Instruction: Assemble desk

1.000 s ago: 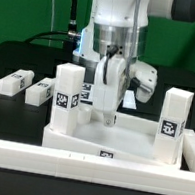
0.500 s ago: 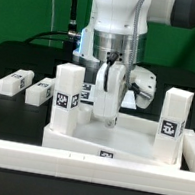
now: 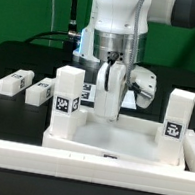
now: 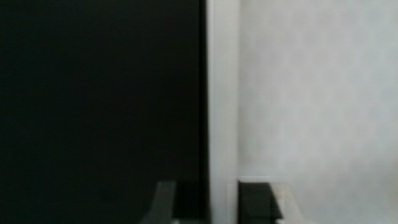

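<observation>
The desk top is a white tray lying flat against the front rail. Two leg blocks stand upright in it, one on the exterior view's left and one on the right. Two more leg blocks lie loose on the black table at the left. My gripper reaches down at the tray's far rim, between the standing legs. In the wrist view the gripper has one finger on each side of the white rim and is shut on it.
A long low white border rail runs along the front, with a corner piece at the right. A white tagged part lies behind my gripper. Green wall and cables at the back.
The desk top with its two standing legs has slid slightly toward the front rail and the exterior view's right. The tag on its front face is still partly hidden behind the rail.
</observation>
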`<action>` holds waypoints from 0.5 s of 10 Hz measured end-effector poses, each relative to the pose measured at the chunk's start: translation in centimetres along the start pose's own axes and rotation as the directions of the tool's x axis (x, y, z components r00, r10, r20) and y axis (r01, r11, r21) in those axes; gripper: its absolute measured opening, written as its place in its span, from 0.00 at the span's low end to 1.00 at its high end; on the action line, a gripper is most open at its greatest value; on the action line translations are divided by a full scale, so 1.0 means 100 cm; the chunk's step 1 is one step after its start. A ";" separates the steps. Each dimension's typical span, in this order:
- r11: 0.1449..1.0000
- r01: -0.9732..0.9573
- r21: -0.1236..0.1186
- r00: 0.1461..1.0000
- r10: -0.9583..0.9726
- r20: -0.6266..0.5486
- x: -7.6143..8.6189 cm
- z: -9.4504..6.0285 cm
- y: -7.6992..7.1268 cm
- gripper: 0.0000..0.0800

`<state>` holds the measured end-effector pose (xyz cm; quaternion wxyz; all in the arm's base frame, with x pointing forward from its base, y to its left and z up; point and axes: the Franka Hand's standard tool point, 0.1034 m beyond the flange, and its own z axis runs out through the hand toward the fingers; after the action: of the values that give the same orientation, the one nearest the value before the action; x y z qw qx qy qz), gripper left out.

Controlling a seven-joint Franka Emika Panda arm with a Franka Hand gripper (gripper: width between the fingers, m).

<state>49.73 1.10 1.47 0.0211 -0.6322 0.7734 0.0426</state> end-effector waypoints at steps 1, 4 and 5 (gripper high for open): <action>1.000 0.001 0.000 1.000 -0.001 0.000 0.000 0.000 0.000 0.08; 1.000 0.002 0.000 1.000 -0.002 0.000 0.000 0.000 0.000 0.08; 1.000 0.019 0.002 1.000 -0.019 0.001 0.001 -0.002 -0.001 0.08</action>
<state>49.79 1.00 1.62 0.0225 -0.6394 0.7674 0.0419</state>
